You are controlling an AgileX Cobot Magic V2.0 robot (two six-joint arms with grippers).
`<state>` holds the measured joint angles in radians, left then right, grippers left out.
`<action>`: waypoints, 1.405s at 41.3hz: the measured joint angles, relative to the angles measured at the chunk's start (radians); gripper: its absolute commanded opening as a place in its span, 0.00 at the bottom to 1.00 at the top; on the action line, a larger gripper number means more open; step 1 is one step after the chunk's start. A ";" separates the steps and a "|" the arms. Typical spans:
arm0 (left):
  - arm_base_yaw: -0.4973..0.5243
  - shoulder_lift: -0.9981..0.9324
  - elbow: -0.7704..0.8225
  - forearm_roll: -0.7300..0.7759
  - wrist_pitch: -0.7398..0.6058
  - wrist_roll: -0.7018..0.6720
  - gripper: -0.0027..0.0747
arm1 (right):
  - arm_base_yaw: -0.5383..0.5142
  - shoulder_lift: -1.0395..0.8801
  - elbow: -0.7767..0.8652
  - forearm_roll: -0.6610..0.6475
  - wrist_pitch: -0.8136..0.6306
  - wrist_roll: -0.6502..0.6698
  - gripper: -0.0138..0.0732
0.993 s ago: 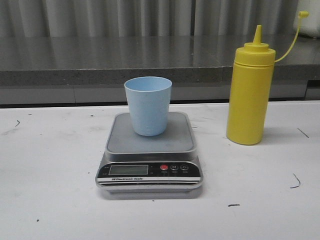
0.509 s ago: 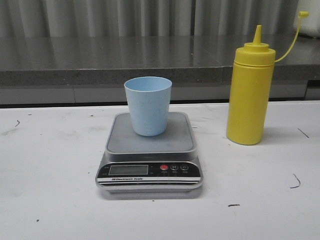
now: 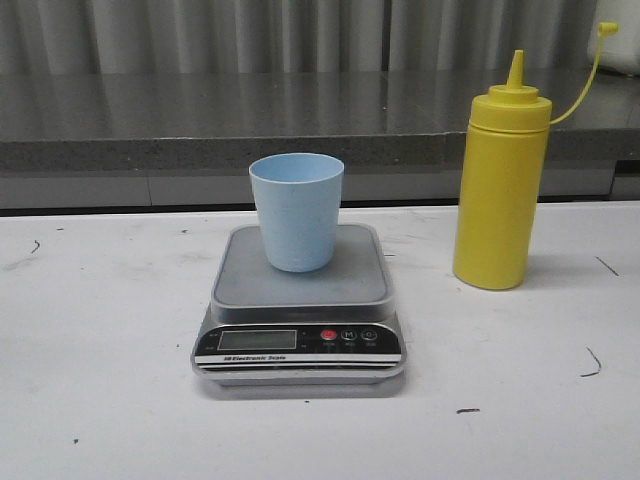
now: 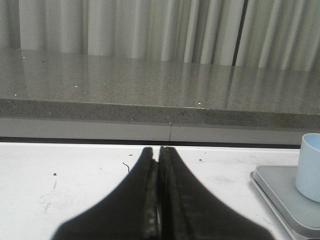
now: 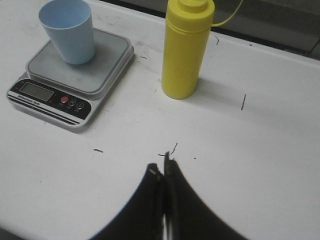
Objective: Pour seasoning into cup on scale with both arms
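Note:
The pale blue cup (image 3: 296,211) stands upright on the grey platform of the scale (image 3: 300,300) at the table's middle. To its right the yellow seasoning bottle (image 3: 500,190) stands upright on the table, its cap hanging off on a thin tether (image 3: 606,29). Neither gripper shows in the front view. My left gripper (image 4: 158,150) is shut and empty, well above the table, with the cup (image 4: 310,167) and scale (image 4: 282,190) off to one side. My right gripper (image 5: 161,167) is shut and empty, well short of the bottle (image 5: 186,50), the scale (image 5: 75,75) and the cup (image 5: 69,30).
A grey stone counter ledge (image 3: 200,130) runs along the back of the white table, with pale curtains (image 3: 250,35) behind it. Small dark marks (image 3: 592,365) dot the tabletop.

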<state>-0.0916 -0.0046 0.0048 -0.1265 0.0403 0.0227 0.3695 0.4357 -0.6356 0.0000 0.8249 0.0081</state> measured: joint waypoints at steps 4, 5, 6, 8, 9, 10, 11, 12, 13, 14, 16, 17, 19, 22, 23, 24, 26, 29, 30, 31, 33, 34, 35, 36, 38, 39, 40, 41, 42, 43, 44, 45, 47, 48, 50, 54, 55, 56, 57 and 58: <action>0.000 0.000 0.000 0.000 0.000 0.000 0.01 | 0.000 0.000 0.000 0.000 0.000 0.000 0.02; 0.000 0.000 0.000 0.000 0.000 0.000 0.01 | 0.000 0.000 0.000 0.000 0.000 0.000 0.02; 0.000 0.000 0.000 0.000 0.004 -0.002 0.01 | 0.000 0.000 0.000 0.000 0.000 0.000 0.02; 0.000 0.000 0.000 0.015 0.009 -0.008 0.01 | 0.000 0.000 0.000 0.000 0.000 0.000 0.02; 0.000 0.000 0.000 0.023 0.010 -0.015 0.01 | 0.000 0.000 0.000 0.000 0.000 0.000 0.02; 0.000 0.000 0.000 0.033 0.010 -0.023 0.01 | 0.000 0.000 0.000 0.000 0.000 0.000 0.02; 0.000 0.000 0.000 0.039 0.010 -0.023 0.01 | 0.000 0.000 0.000 0.000 0.000 0.000 0.02; 0.000 0.000 0.000 0.046 0.011 -0.023 0.01 | 0.000 0.000 0.000 0.000 0.000 0.000 0.02; 0.000 0.000 0.000 0.051 0.011 -0.023 0.01 | 0.000 0.000 0.000 0.000 0.000 0.000 0.02; 0.000 0.000 0.000 0.053 0.011 -0.023 0.01 | 0.000 0.000 0.000 0.000 0.000 0.000 0.02; 0.000 0.000 0.000 0.058 0.011 -0.023 0.01 | 0.000 0.000 0.000 0.000 0.000 0.000 0.02; 0.000 0.000 0.000 0.060 0.011 -0.023 0.01 | 0.000 0.000 0.000 0.000 0.000 0.000 0.02; 0.000 0.000 0.000 0.060 0.011 -0.023 0.01 | 0.000 0.000 0.000 0.000 0.000 0.000 0.02; 0.000 0.000 0.000 0.062 0.011 -0.028 0.01 | 0.000 0.000 0.000 0.000 0.000 0.000 0.02; 0.000 0.000 0.000 0.062 0.011 -0.028 0.01 | 0.000 0.000 0.000 0.000 0.000 0.000 0.02; 0.000 0.000 0.000 0.062 0.011 -0.028 0.01 | 0.000 0.000 0.000 0.000 0.000 0.000 0.02; 0.000 0.000 0.000 0.062 0.011 -0.028 0.01 | 0.000 0.000 0.000 0.000 0.000 0.000 0.02; 0.000 0.000 0.000 0.062 0.011 -0.028 0.01 | 0.000 0.000 0.000 0.000 0.000 0.000 0.02; 0.000 0.000 0.000 0.062 0.011 -0.028 0.01 | 0.000 0.000 0.000 0.000 0.000 0.000 0.02; 0.000 0.000 0.000 0.062 0.011 -0.028 0.01 | 0.000 0.000 0.000 0.000 0.000 0.000 0.02; 0.000 0.000 0.000 0.062 0.011 -0.028 0.01 | 0.000 0.000 0.000 0.000 0.000 0.000 0.02; 0.000 0.000 0.000 0.062 0.011 -0.028 0.01 | 0.000 0.000 0.000 0.000 0.000 0.000 0.02; 0.000 0.000 0.000 0.062 0.011 -0.028 0.01 | 0.000 0.000 0.000 0.000 0.000 0.000 0.02; 0.000 0.000 0.000 0.062 0.011 -0.028 0.01 | 0.000 0.000 0.000 0.000 0.000 0.000 0.02; 0.000 0.000 0.000 0.062 0.011 -0.028 0.01 | 0.000 0.000 0.000 0.000 0.000 0.000 0.02; 0.000 0.000 0.000 0.062 0.011 -0.028 0.01 | 0.000 0.000 0.000 0.000 0.000 0.000 0.02; 0.000 0.000 0.000 0.062 0.011 -0.028 0.01 | 0.000 0.000 0.000 0.000 0.000 0.000 0.02; 0.000 0.000 0.000 0.062 0.011 -0.028 0.01 | 0.000 0.000 0.000 0.000 0.000 0.000 0.02; 0.000 0.000 0.000 0.062 0.011 -0.028 0.01 | 0.000 0.000 0.000 0.000 0.000 0.000 0.02; 0.000 0.000 0.000 0.062 0.011 -0.028 0.01 | 0.000 0.000 0.000 0.000 0.000 0.000 0.02; 0.000 0.000 0.000 0.062 0.011 -0.028 0.01 | 0.000 0.000 0.000 0.000 0.000 0.000 0.02; 0.000 0.000 0.000 0.062 0.011 -0.028 0.01 | 0.000 0.000 0.000 0.000 0.000 0.000 0.02; 0.000 0.000 0.000 0.062 0.011 -0.028 0.01 | 0.000 0.000 0.000 0.000 0.000 0.000 0.02; 0.000 0.000 0.000 0.062 0.011 -0.028 0.01 | 0.000 0.000 0.000 0.000 0.000 0.000 0.02; 0.000 0.000 0.000 0.062 0.011 -0.028 0.01 | 0.000 0.000 0.000 0.000 0.000 0.000 0.02; 0.000 0.000 0.000 0.062 0.011 -0.028 0.01 | 0.000 0.000 0.000 0.000 0.000 0.000 0.02; 0.000 0.000 0.000 0.062 0.011 -0.028 0.01 | 0.000 0.000 0.000 0.000 0.000 0.000 0.02; 0.000 0.000 0.000 0.062 0.011 -0.028 0.01 | 0.000 -0.002 0.002 0.000 0.000 0.000 0.02; 0.000 0.000 0.000 0.062 0.011 -0.028 0.01 | 0.000 -0.007 0.006 -0.008 -0.004 0.000 0.02; 0.000 0.000 0.000 0.062 0.011 -0.028 0.01 | -0.002 -0.015 0.012 -0.013 -0.010 0.000 0.02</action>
<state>-0.0916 -0.0046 0.0048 -0.0645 0.0517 -0.0053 0.3672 0.4211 -0.6239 -0.0133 0.8145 0.0081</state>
